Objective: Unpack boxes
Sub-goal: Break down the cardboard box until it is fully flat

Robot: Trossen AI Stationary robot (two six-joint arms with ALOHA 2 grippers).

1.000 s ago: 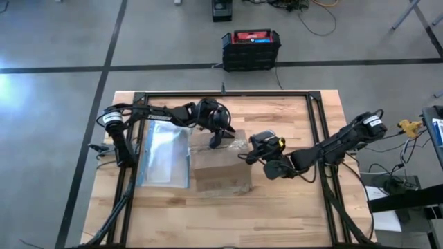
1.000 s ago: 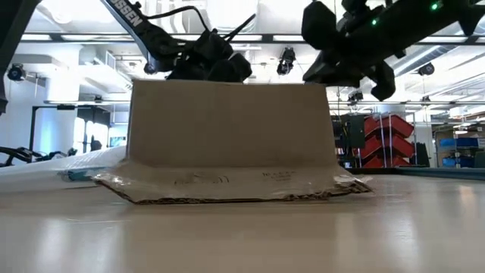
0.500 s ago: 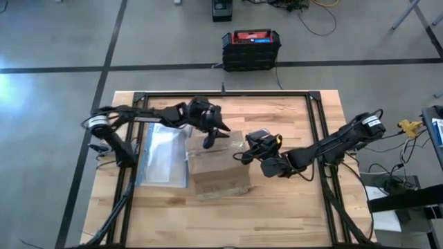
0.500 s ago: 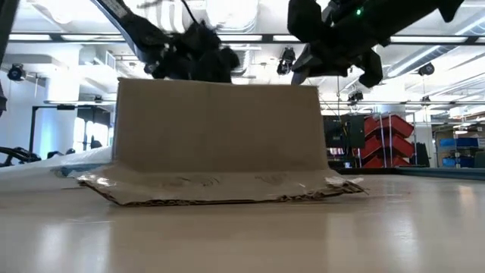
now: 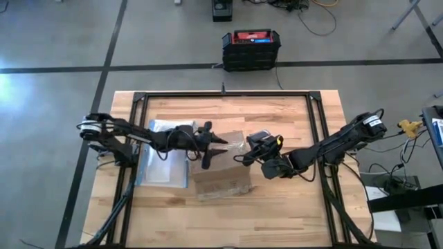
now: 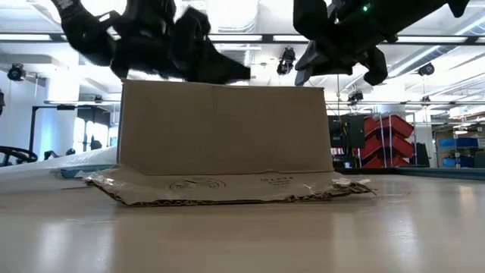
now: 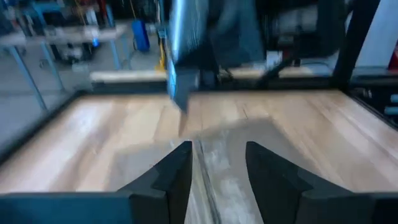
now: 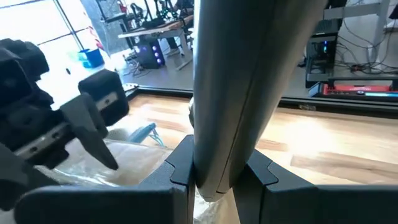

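The box (image 5: 223, 164) sits mid-table. Left gripper (image 5: 213, 147), fingers (image 7: 163, 180) parted and empty, hovers over the box's top left edge, arm stretched low. Right gripper (image 8: 214, 177) above the box's right edge clamps what appears to be a grey cutting tool.

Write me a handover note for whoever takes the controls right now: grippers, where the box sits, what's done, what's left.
Left gripper: open and empty, over the left end of the plain brown corrugated cardboard box, above its taped seam.
Right gripper: shut on the thick grey handle of a cutting tool, held over the box's right end.
Box: centre of the wooden table, one flap splayed flat on the table toward the low camera.
Clear plastic pouch with a blue edge: flat on the table, left of the box.
Done: cannot tell whether the top is open yet.
Left: finish opening the box and take out whatever it holds.
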